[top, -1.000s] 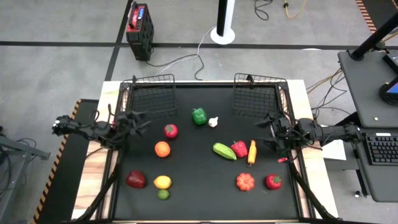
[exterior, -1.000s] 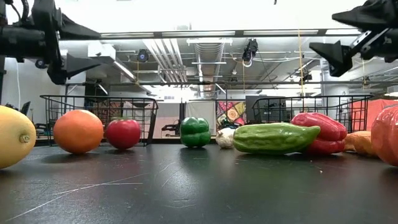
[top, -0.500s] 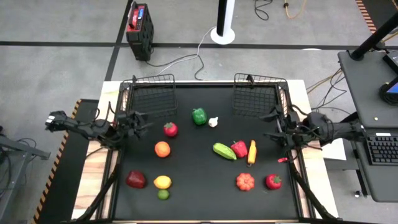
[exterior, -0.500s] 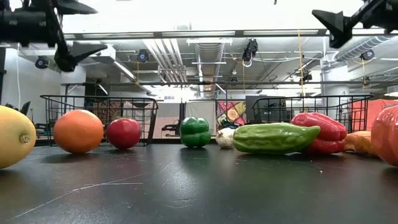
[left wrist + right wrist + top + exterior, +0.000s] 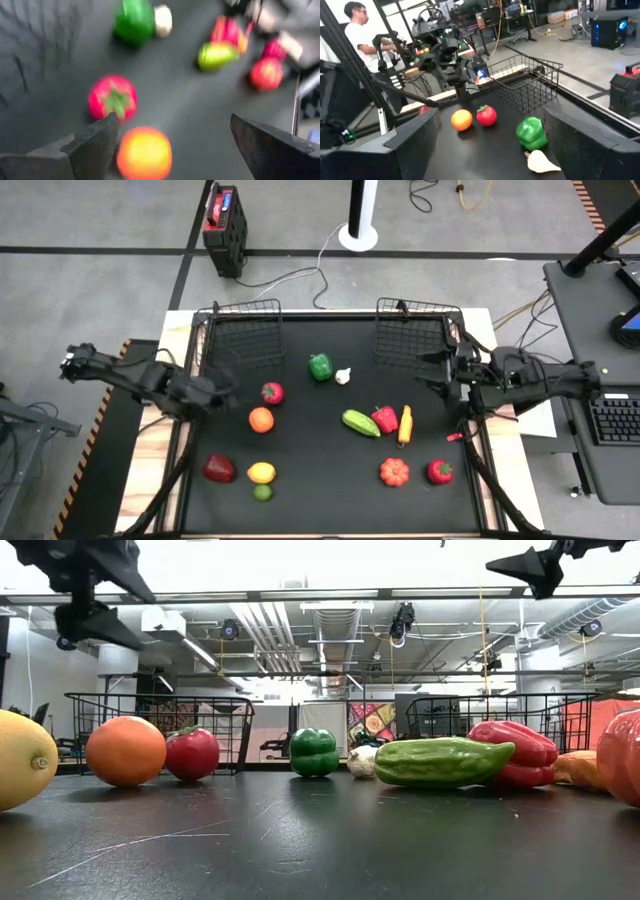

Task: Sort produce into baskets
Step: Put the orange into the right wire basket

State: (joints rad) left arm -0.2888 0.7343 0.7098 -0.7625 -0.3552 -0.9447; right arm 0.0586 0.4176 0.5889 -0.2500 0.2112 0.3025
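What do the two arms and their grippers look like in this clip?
Both arms are dark, slim and jointed, with black cables looped along them. The left gripper and right gripper each have two flat, black, wedge-shaped fingers. No markings show.

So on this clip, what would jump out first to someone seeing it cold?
Bright toy produce scattered loose across the black table mat, such as the glossy green bell pepper near the far middle and the round orange fruit toward the left. The two dark wire-mesh baskets at the far edge hold nothing. The left tool hangs open beside the red tomato; the right tool waits open by the right basket.
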